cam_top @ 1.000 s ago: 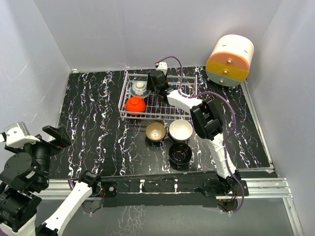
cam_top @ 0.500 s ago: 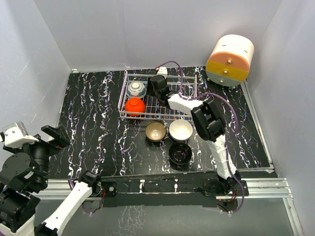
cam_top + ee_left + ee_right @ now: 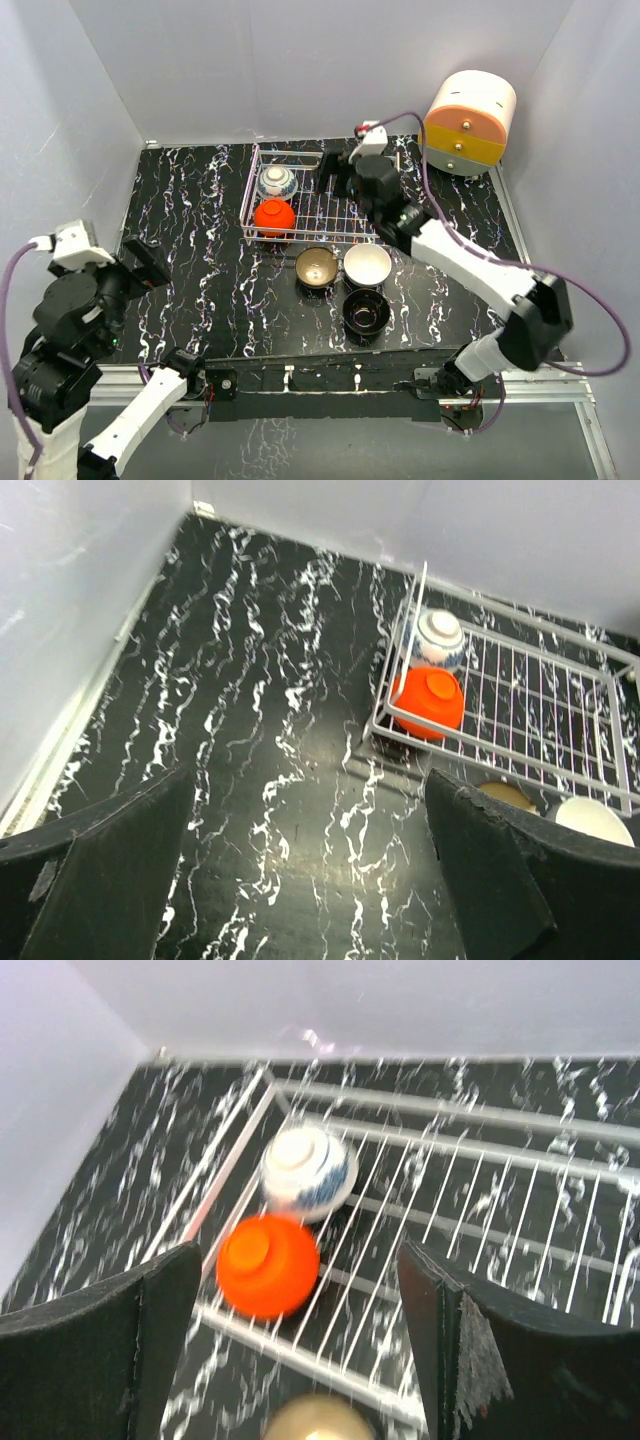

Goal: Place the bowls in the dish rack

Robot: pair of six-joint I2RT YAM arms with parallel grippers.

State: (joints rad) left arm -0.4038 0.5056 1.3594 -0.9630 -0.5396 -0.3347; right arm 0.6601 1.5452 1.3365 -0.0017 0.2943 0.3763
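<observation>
Left gripper (image 3: 308, 790) is parked over at the left edge of the black marble table (image 3: 200, 220), up off the surface. Its fingers are spread wide with nothing between them, and it faces across toward the rack.

The dish rack (image 3: 322, 240) sits at the far middle of the table, with its long axis running left to right in the top view. Two bowls sit in its left end, both flipped upside down with the foot ring up. The blue-and-white bowl (image 3: 278, 182) is in the far left corner. The red bowl (image 3: 274, 215) is just in front of it in the near left corner, right against it.

The other three are on the table just in front of the rack, all open side up. The tan bowl (image 3: 317, 267) is on the left, the white bowl (image 3: 367, 264) is right beside it, and the black bowl (image 3: 366, 312) is a bit closer to the arm bases, just in front of the white one.

Right gripper (image 3: 334, 178) hangs above the middle of the rack, fingers apart and holding nothing. Its wrist view is blurry, but the two racked bowls show between its fingers.

The cream-and-orange drawer unit (image 3: 467, 122) sits in the far right corner, well apart from everything.
</observation>
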